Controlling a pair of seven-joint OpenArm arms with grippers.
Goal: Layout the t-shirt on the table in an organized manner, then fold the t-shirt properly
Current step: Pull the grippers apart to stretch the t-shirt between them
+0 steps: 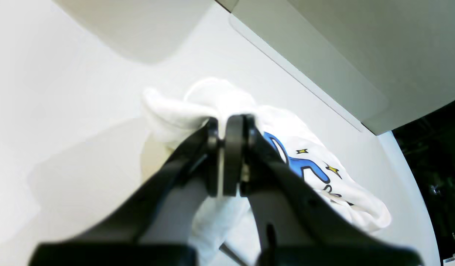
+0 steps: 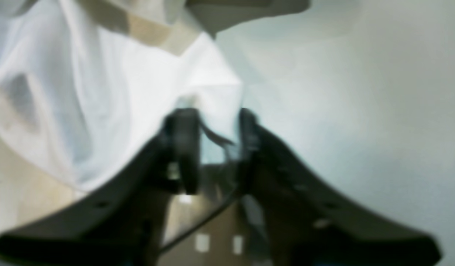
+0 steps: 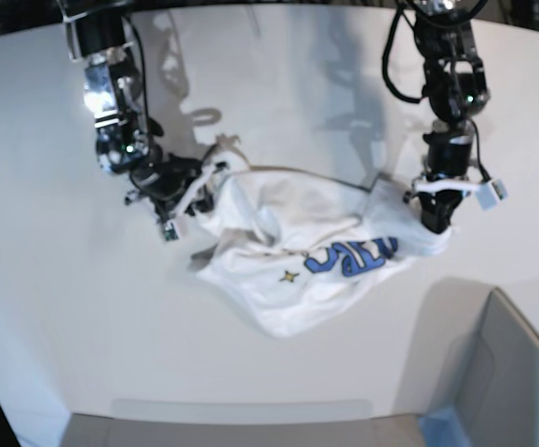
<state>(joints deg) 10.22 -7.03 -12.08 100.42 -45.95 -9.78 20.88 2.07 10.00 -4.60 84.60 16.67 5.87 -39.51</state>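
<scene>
The white t-shirt lies crumpled mid-table, its blue letters and a yellow star facing up. On the right of the base view my left gripper is shut on the shirt's edge. The left wrist view shows its pads pressed together on a bunched white fold. On the left of the base view my right gripper is at the shirt's other edge. In the blurred right wrist view its jaws stand apart with a corner of the cloth between them. The white table lies under all of it.
A grey bin with a blue corner stands at the front right, and shows again as a grey wall in the left wrist view. A flat grey panel lies along the front edge. The table's curved edge runs down the left.
</scene>
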